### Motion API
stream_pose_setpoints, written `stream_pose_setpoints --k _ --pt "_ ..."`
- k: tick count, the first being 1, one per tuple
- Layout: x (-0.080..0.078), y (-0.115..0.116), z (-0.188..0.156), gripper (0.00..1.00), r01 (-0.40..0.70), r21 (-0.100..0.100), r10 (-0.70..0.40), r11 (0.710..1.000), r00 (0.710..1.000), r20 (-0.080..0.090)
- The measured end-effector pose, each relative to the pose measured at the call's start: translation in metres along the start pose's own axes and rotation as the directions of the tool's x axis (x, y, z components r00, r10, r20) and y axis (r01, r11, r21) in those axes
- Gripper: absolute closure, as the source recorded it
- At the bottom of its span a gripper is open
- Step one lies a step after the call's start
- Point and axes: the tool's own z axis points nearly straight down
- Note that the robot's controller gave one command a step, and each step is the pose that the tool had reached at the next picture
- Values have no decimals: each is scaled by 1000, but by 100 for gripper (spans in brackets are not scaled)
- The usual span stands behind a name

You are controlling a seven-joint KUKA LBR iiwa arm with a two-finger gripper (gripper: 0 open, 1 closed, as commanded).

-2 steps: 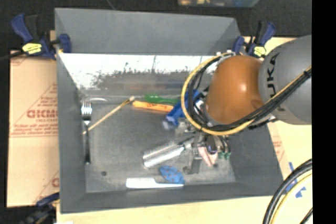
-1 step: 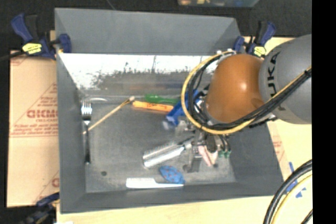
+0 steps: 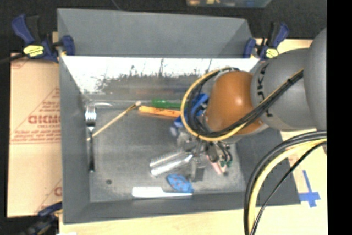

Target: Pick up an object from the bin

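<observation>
My gripper [image 3: 202, 158] hangs low over the bin's right middle, under the arm's orange cover. Just left of it a silvery metal cylinder [image 3: 169, 164] lies slanted on the floor, its right end reaching under the gripper. In front of the gripper rests a small blue flat piece [image 3: 179, 184]. A small reddish and green thing [image 3: 222, 164] sits close on the gripper's right side. What lies directly beneath the gripper is hidden.
An orange pen [image 3: 158, 111] and a green marker [image 3: 165, 103] lie behind the gripper, near the back wall. A thin wooden stick [image 3: 114, 120] slants to a fork [image 3: 90, 135] along the left wall. A white flat strip [image 3: 147, 191] lies at the front.
</observation>
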Motion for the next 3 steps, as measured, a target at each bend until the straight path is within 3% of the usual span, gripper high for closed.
stream_pose_setpoints --k 1,2,3 --pt "2 17 -1 0 72 2 -72 997 997 11" --pt "-1 0 -1 0 4 0 -4 1000 1000 5" --pt "0 12 -1 0 53 1 -53 999 999 12"
